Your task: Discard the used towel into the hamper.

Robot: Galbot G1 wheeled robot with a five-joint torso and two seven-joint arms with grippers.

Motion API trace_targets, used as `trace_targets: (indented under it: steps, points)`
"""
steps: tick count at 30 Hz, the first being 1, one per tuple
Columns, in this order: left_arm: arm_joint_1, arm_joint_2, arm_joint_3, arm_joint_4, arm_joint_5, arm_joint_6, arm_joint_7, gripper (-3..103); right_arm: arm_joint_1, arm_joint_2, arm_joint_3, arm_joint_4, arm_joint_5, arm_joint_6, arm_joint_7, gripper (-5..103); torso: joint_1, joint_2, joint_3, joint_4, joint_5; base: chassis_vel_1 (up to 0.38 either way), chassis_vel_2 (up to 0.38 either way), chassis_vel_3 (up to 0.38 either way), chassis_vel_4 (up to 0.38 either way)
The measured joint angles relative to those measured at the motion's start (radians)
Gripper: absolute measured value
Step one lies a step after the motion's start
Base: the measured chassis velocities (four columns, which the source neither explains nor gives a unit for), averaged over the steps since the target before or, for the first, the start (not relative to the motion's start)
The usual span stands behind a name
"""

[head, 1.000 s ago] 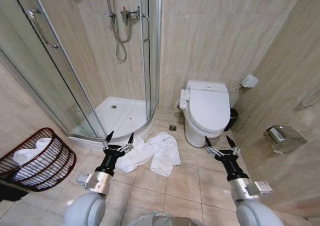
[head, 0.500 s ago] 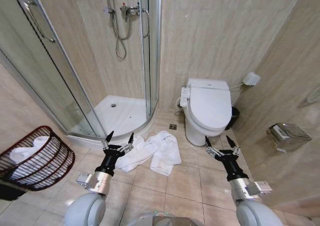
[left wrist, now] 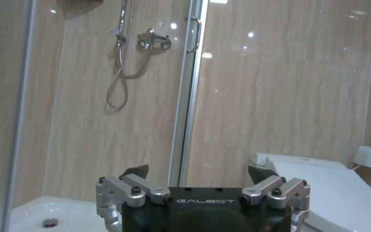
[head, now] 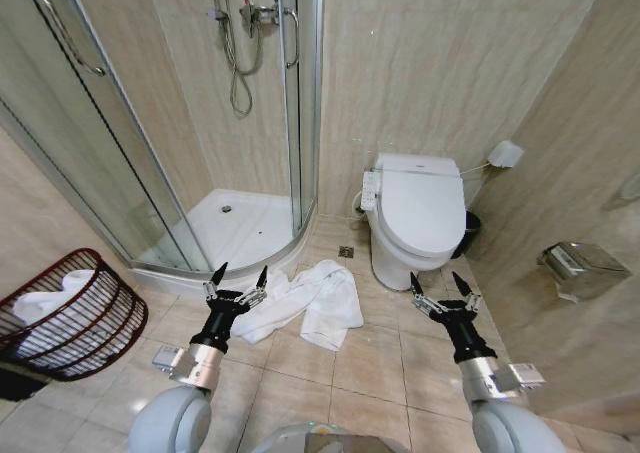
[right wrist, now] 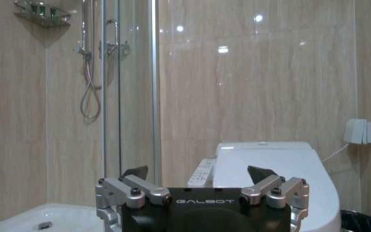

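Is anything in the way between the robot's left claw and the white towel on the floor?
Nothing visible. The left gripper is open right beside the towel, which lies on bare floor tiles. The hamper sits off to the robot's left.

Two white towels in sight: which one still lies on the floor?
The crumpled towel on the tiles between shower and toilet, just ahead of the left gripper; the other sits inside the hamper.

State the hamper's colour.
Dark red-brown wire ribs; the hamper shows best in the head view.

Beige tiled walls and floor (head: 370, 368), glass shower stall (head: 200, 123), white toilet (head: 420, 218).
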Motion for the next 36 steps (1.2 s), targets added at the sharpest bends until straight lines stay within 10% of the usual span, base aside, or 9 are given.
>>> trace_targets:
  steps: [36]
  points:
    - [0.000,0.000,0.000,0.000,0.000,0.000,0.000,100,0.000,0.000,0.000,0.000,0.000,0.000,0.000,100,-0.037,-0.139,-0.102,0.0000,0.0000,0.000,0.000,0.000,0.000]
